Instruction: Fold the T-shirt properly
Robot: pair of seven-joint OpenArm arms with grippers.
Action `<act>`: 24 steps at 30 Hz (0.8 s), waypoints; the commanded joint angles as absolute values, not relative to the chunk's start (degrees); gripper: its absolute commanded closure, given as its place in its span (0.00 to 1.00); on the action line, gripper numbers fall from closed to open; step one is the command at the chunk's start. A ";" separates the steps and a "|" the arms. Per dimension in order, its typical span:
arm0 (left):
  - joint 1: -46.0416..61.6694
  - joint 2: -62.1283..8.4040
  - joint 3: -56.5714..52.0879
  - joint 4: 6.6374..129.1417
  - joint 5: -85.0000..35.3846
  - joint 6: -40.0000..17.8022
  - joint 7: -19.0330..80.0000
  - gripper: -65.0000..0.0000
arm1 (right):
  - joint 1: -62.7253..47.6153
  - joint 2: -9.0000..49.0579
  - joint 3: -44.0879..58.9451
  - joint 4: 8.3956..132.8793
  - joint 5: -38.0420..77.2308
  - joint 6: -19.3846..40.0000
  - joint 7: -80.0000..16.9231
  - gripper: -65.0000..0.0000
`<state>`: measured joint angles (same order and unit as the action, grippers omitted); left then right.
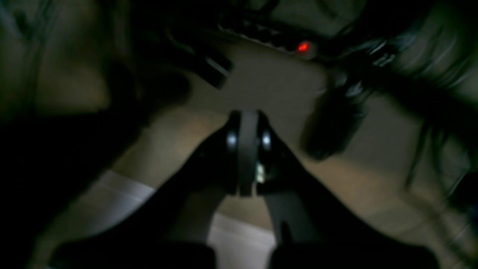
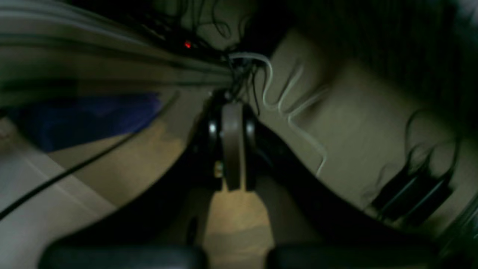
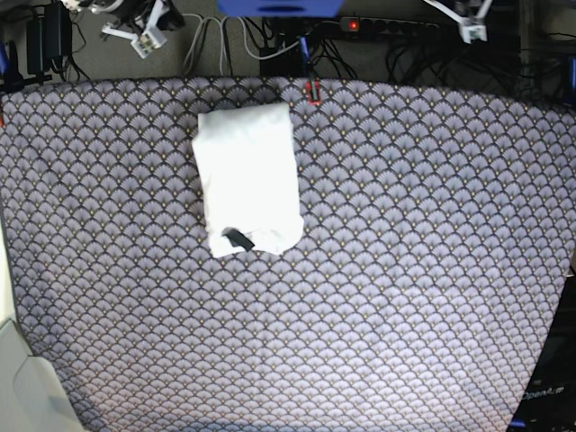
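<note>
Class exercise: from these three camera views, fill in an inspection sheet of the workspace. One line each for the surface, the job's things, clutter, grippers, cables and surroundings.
Surface: patterned cloth with a fan-scale print covers the table.
Job's things: T-shirt lies folded into a white upright rectangle, plain side up, toward the far edge; a small dark tag shows near its lower end.
Clutter: nothing seen on the cloth beside the shirt.
Grippers: left gripper shut, holding nothing; right gripper shut, holding nothing. Both show in the base view.
Cables: tangled leads and a power strip with a red light behind the table.
Surroundings: dark floor; wrist views dim and blurred.
</note>
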<state>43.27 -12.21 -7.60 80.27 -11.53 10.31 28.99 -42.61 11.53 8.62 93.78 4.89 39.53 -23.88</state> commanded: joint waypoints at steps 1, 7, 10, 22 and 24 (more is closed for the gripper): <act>43.03 -12.97 -5.32 77.14 -10.15 10.33 26.42 0.99 | -42.15 11.30 10.07 92.70 5.85 40.00 -22.55 1.00; 32.04 -12.70 2.68 49.80 -8.31 10.33 13.41 0.99 | -36.53 9.19 13.23 75.65 5.58 40.00 -19.12 1.00; 24.13 -11.21 5.58 34.15 -8.31 10.33 7.69 0.99 | -32.92 10.07 13.58 61.14 5.58 40.00 -11.56 1.00; 8.84 -7.60 5.58 8.75 -8.31 10.68 -2.33 0.99 | -17.80 12.88 3.21 11.56 5.58 17.80 23.60 1.00; 7.87 -7.52 5.58 7.78 -8.31 10.68 -3.91 0.99 | -15.78 12.62 1.89 7.69 5.58 9.80 26.07 1.00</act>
